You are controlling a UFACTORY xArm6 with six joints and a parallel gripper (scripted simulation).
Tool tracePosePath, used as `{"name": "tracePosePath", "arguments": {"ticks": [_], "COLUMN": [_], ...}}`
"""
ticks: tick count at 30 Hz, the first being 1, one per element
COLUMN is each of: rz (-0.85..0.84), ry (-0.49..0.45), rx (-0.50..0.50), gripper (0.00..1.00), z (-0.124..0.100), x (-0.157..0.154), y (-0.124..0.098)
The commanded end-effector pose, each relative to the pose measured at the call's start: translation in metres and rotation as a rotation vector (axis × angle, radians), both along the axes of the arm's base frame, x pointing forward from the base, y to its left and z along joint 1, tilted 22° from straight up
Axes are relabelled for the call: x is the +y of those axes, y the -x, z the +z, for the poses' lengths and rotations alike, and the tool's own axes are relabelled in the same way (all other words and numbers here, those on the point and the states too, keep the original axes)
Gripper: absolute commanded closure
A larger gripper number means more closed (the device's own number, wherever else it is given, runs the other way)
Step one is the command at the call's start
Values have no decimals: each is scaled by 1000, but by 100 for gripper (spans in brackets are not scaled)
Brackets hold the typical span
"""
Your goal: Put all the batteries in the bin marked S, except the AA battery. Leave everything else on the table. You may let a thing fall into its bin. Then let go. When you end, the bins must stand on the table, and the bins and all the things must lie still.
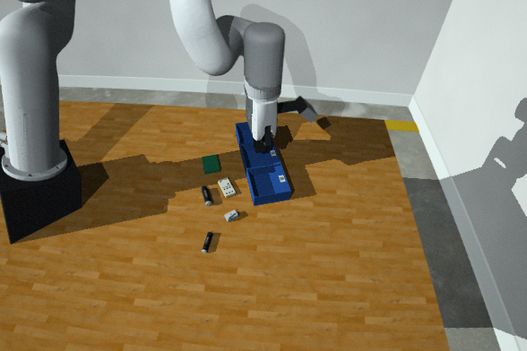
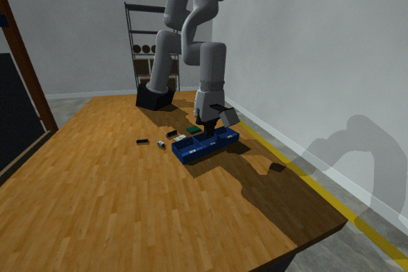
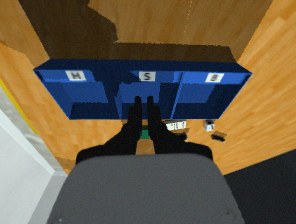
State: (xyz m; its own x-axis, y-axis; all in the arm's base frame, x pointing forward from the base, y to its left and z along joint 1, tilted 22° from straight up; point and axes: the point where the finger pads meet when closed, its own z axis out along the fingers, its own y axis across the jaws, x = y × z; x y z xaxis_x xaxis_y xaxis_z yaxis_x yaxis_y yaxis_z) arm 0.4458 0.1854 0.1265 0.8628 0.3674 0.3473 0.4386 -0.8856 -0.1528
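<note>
The pincer [image 3: 142, 106] hangs partly open and empty over the middle compartment, marked S, of the blue three-part bin [image 1: 269, 188] near the table's [image 1: 314, 278] far edge, while two black batteries [image 1: 206, 195] [image 1: 207, 242] lie on the table left of it, with broad bare wood nearer the camera.
</note>
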Motion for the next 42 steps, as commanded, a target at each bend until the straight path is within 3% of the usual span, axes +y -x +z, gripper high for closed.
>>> {"name": "tracePosePath", "arguments": {"ticks": [1, 9, 28, 36, 42], "rz": [0, 0, 0, 0, 0], "ry": [-1, -1, -2, -2, -2], "rx": [-3, -3, -3, -3, -3], "gripper": [93, 93, 93, 93, 93], "z": [10, 17, 31, 31, 16], "x": [-2, -4, 71, 71, 76], "y": [1, 3, 37, 37, 33]}}
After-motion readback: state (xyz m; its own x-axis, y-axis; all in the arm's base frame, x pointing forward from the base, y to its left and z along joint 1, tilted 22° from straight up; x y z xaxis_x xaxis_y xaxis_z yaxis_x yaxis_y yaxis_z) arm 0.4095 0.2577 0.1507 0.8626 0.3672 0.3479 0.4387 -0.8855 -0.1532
